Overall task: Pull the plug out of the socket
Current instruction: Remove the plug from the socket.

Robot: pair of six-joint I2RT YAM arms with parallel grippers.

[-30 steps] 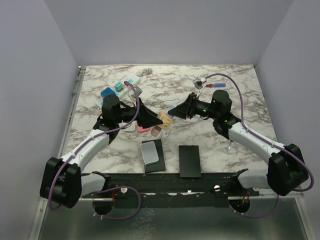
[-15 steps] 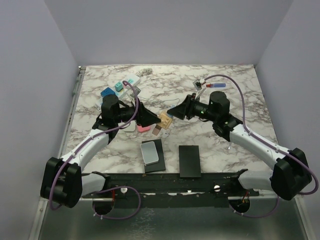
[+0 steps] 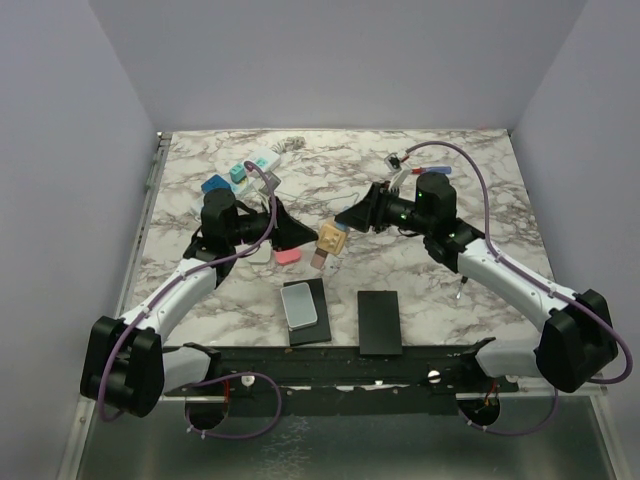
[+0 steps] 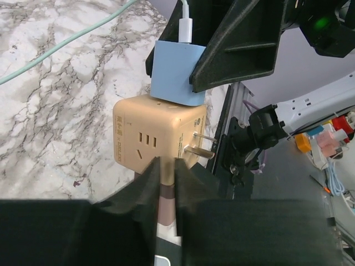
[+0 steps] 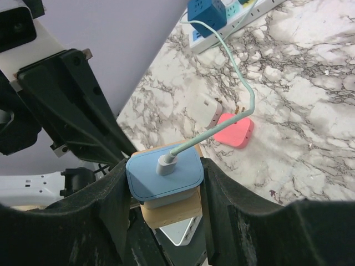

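A pale blue plug (image 5: 144,177) with a pale green cable (image 5: 222,130) sits seated in a tan cube socket (image 5: 169,213), and both hang above the table. My right gripper (image 5: 165,183) is shut on the blue plug's sides. In the left wrist view the blue plug (image 4: 177,72) tops the tan cube (image 4: 150,133), whose two metal prongs stick out sideways. My left gripper (image 4: 166,163) is shut, its tips at the cube's lower edge with nothing visibly held. From above, the cube (image 3: 331,238) hangs between the left gripper (image 3: 305,236) and the right gripper (image 3: 347,220).
A long white power strip (image 3: 258,162) with blue and teal cubes on it lies at the back left. A pink adapter (image 3: 287,256) and a white one (image 5: 213,105) lie below the cube. A grey box (image 3: 300,305) and black pad (image 3: 378,322) sit near the front edge.
The left gripper has drawn back a little to the left, uncovering more of the tan cube. The right wrist has shifted slightly toward the back, the plug still seated in the cube.
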